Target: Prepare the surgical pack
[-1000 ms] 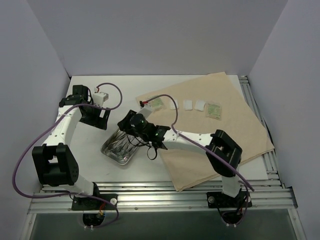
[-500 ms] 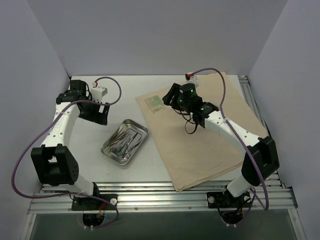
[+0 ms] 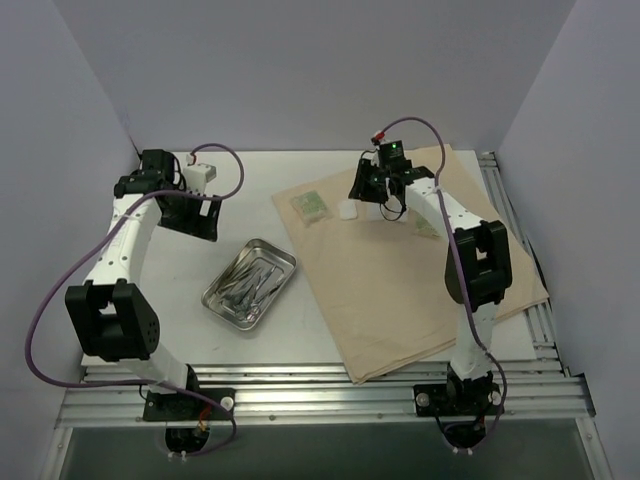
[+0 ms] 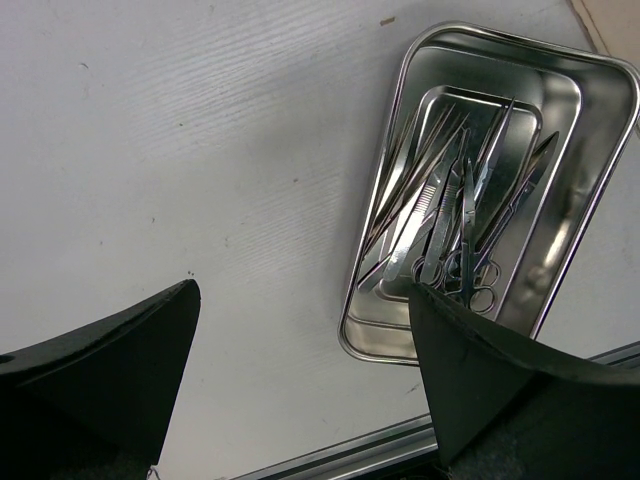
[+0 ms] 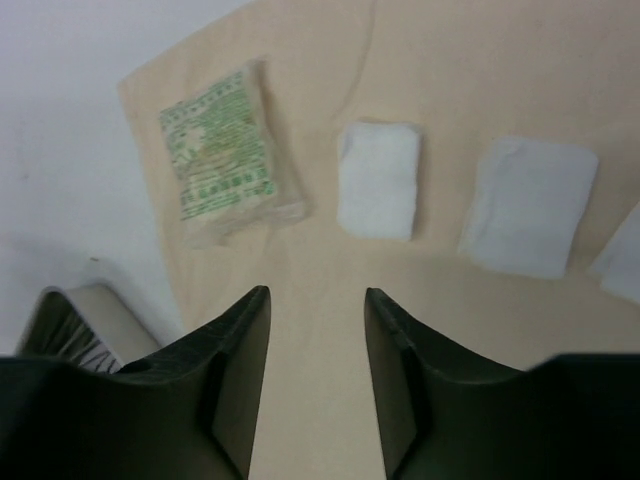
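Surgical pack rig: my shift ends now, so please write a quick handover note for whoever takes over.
Left end effector: open, empty, over the table beside the tray.
Right end effector: partly open, empty, above the cloth near a green packet and gauze squares.
Done: scissors and tweezers lie in the tray; packet and gauze are laid out on the cloth.
To do: tray sits on the table beside the cloth; cloth lies unfolded. Probably tray onto cloth, then wrap.

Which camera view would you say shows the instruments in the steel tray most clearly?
The left wrist view: it looks down on the steel tray, so scissors and tweezers can be told apart. The top external view shows the tray small, its contents a tangle. The right wrist view catches only a corner.
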`<state>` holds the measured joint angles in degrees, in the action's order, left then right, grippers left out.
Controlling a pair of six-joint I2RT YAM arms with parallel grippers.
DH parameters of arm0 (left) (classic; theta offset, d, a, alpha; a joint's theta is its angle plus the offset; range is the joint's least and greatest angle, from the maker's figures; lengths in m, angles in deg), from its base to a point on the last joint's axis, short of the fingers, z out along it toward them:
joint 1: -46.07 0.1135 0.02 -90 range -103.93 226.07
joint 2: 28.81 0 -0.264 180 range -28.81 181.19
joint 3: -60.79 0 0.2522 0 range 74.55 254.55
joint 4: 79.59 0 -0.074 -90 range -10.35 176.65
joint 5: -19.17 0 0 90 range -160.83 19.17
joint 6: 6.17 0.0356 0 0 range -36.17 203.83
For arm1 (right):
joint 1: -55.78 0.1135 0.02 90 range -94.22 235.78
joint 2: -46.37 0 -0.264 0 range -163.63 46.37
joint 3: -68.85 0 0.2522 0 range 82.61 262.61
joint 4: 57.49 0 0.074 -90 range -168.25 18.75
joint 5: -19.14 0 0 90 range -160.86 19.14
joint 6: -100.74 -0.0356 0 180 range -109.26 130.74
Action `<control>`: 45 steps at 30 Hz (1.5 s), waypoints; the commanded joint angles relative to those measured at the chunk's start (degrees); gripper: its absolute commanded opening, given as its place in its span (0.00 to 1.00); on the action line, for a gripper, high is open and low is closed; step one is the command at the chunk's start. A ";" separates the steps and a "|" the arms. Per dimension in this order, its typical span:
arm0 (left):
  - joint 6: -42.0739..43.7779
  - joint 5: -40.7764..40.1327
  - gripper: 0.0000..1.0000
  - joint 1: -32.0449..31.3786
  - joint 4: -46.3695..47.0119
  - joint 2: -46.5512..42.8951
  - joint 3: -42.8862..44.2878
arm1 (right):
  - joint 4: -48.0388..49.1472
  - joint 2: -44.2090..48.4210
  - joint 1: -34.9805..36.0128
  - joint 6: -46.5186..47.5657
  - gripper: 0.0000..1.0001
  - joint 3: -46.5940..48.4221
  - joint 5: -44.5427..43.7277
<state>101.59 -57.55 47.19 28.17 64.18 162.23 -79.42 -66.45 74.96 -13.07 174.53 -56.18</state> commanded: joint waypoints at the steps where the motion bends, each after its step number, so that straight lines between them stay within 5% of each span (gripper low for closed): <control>1: -0.18 -1.06 0.95 -0.51 -0.32 -0.44 2.67 | -5.19 -5.56 -1.16 5.26 0.34 7.29 2.82; 11: 0.35 -10.28 0.95 -2.53 -0.06 -2.29 0.48 | -6.08 -12.34 -2.39 9.05 0.28 9.16 1.32; 26: -0.18 -12.75 0.95 -3.15 -0.32 0.52 1.71 | -5.29 -22.97 -4.41 8.52 0.29 18.38 3.25; 41: -0.27 -15.30 0.95 -4.20 -0.06 2.99 1.88 | 0.43 -26.49 -3.80 4.57 0.22 15.75 13.97; 45: -0.36 -15.39 0.95 -4.29 -0.15 2.72 2.23 | 0.60 -26.49 -3.89 3.69 0.11 15.66 13.54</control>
<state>101.81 -72.26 43.10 27.91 67.76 162.34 -78.26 -91.41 70.59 -8.05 190.75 -44.18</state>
